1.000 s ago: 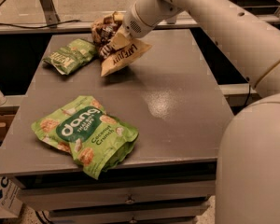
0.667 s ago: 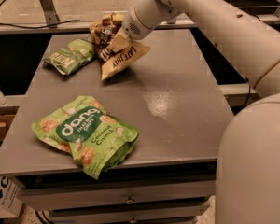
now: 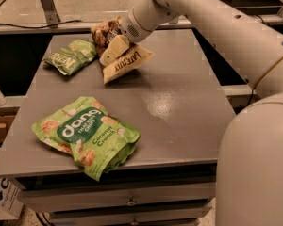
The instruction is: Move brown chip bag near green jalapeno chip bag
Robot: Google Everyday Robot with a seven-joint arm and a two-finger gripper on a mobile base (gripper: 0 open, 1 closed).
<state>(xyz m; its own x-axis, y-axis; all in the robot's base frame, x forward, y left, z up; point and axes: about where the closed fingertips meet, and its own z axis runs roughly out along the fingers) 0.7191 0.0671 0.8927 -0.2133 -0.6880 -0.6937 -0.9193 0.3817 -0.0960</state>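
We see the claw (image 3: 114, 44) at the far side of the grey metal desk (image 3: 179, 102), open at the crinkly brown chip bag (image 3: 127, 62), which is tilted with its cream end downward. Just left lies the small flat dark green jalapeno chip bag (image 3: 70, 56). The larger bright green bag (image 3: 87, 134) rests near the front edge.

The one camera looks steeply down from beside the robot's body, facing across the grey table (image 3: 179, 107) toward its far edge, fairly near; the arm (image 3: 226, 27) enters from the right, and the gripper (image 3: 112, 46) sits far-centre, open at the brown chip bag (image 3: 127, 62)
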